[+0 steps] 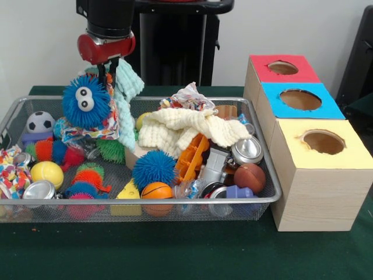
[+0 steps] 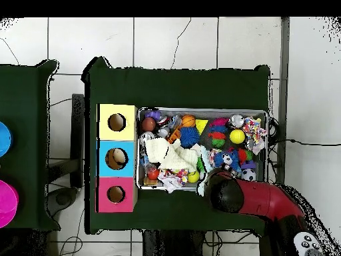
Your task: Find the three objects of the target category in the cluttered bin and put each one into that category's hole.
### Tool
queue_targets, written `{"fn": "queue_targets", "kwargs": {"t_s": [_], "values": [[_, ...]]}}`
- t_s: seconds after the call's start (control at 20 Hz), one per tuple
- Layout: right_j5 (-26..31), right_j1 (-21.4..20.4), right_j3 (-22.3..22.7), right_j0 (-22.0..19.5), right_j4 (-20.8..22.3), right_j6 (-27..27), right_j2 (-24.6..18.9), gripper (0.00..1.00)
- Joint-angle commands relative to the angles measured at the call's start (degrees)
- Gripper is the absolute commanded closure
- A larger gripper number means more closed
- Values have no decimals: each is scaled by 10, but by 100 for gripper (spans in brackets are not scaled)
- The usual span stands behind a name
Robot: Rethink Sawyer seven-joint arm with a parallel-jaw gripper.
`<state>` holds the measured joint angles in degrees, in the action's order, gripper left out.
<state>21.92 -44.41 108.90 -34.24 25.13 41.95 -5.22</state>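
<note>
A dark green table stands on a white tiled floor, and part of it is taken up by a wire bin stuffed with toys and scraps. Just beside the bin's right end sits a wooden box with three holes on top: red at the far end, blue in the middle, yellow nearest.

The arm comes down over the bin's far left corner. Its gripper hangs there with a pale mint cloth draped from it and a blue spiky ball with eyes pressed against it; the fingers are clamped on the cloth.

Down in the bin, a cream knit cloth lies across the middle. A soccer ball sits at the far left edge, a yellow ball near the front left, a small basketball at the front wall, and a brown ball toward the right end beside a can. Another blue spiky ball rests near the centre.
</note>
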Motion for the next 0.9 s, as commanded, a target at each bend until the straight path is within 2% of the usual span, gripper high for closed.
{"fn": "queue_targets", "kwargs": {"t_s": [0.05,0.4,0.45,0.9], "values": [[-17,9,-2,3,-19,119,-22,100],[6,11,-19,10,-28,117,-23,100],[7,12,-22,10,-29,115,-25,0],[11,17,-33,14,-30,107,-32,0]]}}
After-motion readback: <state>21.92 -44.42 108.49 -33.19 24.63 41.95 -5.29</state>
